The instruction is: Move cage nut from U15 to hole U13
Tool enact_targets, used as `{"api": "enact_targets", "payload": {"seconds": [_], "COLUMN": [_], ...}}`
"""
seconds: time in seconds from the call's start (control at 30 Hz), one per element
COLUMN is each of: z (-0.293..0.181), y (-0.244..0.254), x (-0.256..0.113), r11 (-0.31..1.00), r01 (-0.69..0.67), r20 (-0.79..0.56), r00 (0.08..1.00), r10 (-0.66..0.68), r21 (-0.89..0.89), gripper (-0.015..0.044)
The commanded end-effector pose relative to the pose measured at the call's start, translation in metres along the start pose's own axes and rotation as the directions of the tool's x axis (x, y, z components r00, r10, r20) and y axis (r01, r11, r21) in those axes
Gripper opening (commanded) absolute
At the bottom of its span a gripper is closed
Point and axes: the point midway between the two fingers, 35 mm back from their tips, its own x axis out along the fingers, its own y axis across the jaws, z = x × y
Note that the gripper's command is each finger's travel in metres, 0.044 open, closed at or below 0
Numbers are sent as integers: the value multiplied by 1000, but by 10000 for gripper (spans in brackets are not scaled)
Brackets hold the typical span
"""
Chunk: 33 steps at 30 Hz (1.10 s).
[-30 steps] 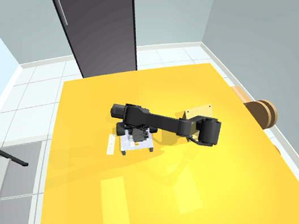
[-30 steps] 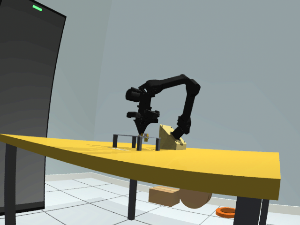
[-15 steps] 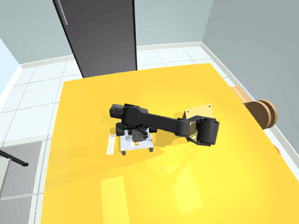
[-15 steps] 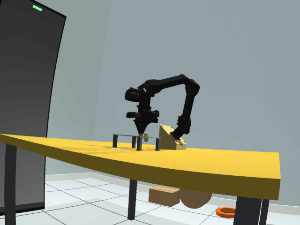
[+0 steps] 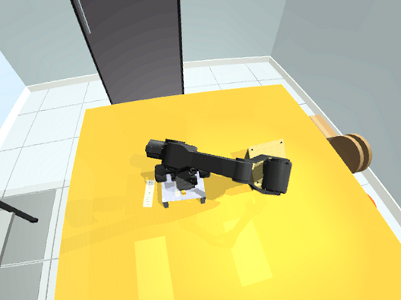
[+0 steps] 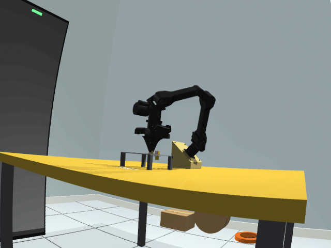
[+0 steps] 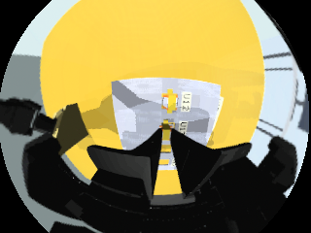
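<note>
With the gripper (image 5: pixel 188 190) (image 6: pixel 151 152) (image 7: pixel 166 128) pinching the cage nut (image 6: pixel 151 152) (image 7: pixel 166 127) at the rail plate (image 5: pixel 197 194) (image 6: pixel 133 153) (image 7: pixel 141 116), inward from its edge nearest the other nut (image 5: pixel 183 192) (image 6: pixel 156 154) (image 7: pixel 171 101), a tilted push could leave one wing caught above the hole.

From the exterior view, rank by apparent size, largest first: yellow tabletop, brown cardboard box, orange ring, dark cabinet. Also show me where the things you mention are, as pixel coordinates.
1. Yellow tabletop (image 5: pixel 199 283) (image 6: pixel 227 181) (image 7: pixel 146 39)
2. Dark cabinet (image 5: pixel 137 35) (image 6: pixel 24 106)
3. Brown cardboard box (image 5: pixel 323 126) (image 6: pixel 174 220)
4. Orange ring (image 5: pixel 371 201) (image 6: pixel 245 241)

The first two are close, so their order is unsure.
</note>
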Motion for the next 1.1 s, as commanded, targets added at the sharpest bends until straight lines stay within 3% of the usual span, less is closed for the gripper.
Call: {"api": "enact_targets", "payload": {"seconds": [0.0, 1.07], "z": [-1, -1], "y": [0, -4], "x": [1, 1], "r11": [1000, 1000], "r01": [-7, -14], "r20": [-2, -2], "r00": [1000, 1000], "r10": [7, 14], "r21": [-2, -3], "gripper": [29, 29]}}
